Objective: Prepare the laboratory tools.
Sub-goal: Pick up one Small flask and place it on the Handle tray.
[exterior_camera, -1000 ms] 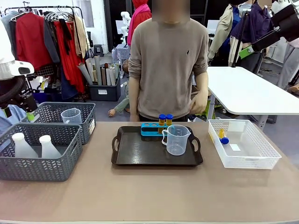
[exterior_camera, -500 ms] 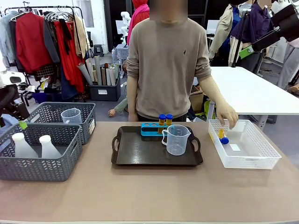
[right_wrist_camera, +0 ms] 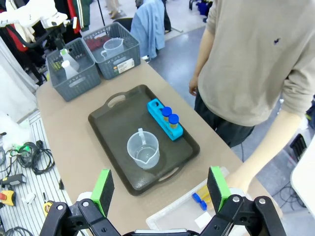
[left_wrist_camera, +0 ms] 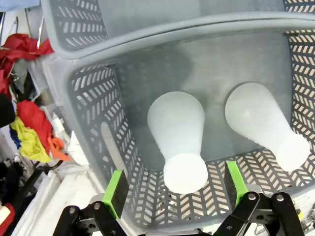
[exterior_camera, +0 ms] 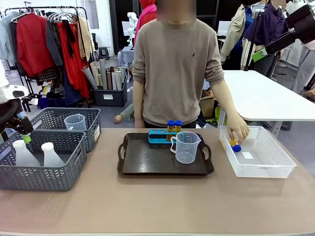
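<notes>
The left arm (exterior_camera: 10,110) stood well to the left of the tray (exterior_camera: 142,161), at its near side, wrist bent over and the left gripper (left_wrist_camera: 175,189) aimed steeply downward. Its jaws were spread wide, the green pads (left_wrist_camera: 116,191) far apart and clamping nothing. The right arm (exterior_camera: 294,30) hung high above and to the right of the tray, the right gripper (right_wrist_camera: 161,189) looking down on it, jaws wide apart and empty

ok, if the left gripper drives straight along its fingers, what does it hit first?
Likely the neck end of the conical flask, centred between the left gripper's open fingers, in the grey basket. The other flask sits off to the side. Depth unclear.
</notes>
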